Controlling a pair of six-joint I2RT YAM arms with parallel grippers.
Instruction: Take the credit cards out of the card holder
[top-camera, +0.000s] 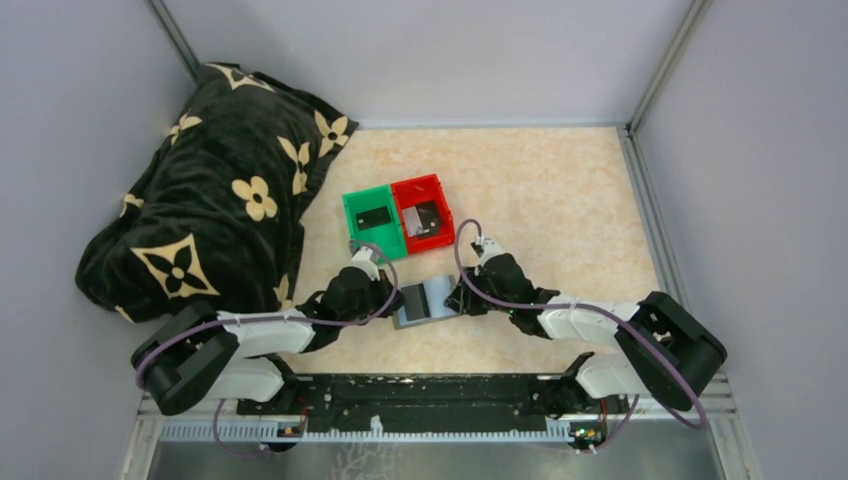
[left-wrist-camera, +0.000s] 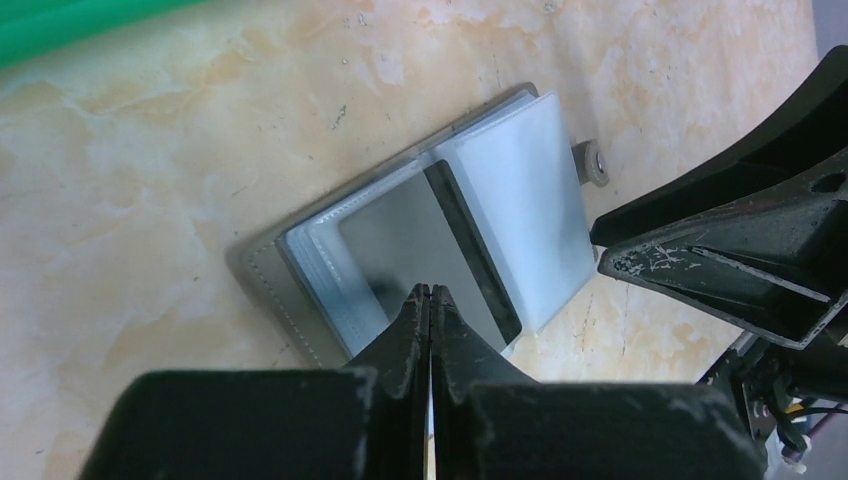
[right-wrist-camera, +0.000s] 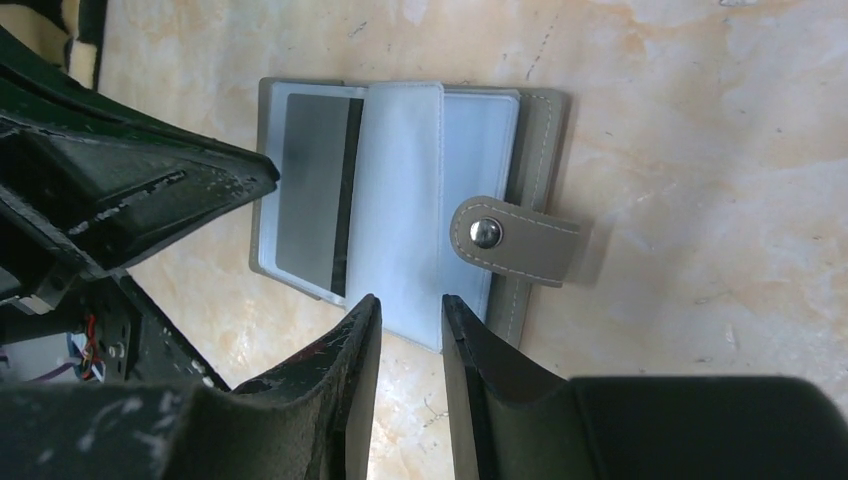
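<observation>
**Left gripper closed at the edge of a dark card in the open card holder**

The left gripper (left-wrist-camera: 431, 295) has its fingers pressed together, and their tips meet over the near edge of a dark grey credit card (left-wrist-camera: 415, 230). The card lies in the spread grey card holder (left-wrist-camera: 268, 275) on the marbled beige worktop (left-wrist-camera: 150, 180). A cloudy plastic sleeve (left-wrist-camera: 525, 195) stands up beside the card. The right gripper (left-wrist-camera: 601, 248) reaches in from the right, close to the sleeve. A green bin (left-wrist-camera: 60, 25) crosses the top left corner.

Top view: high and behind, facing down over the whole table (top-camera: 560, 190). Wrist views: close, low, from opposite sides, both trained on the open card holder (left-wrist-camera: 510, 215).
</observation>
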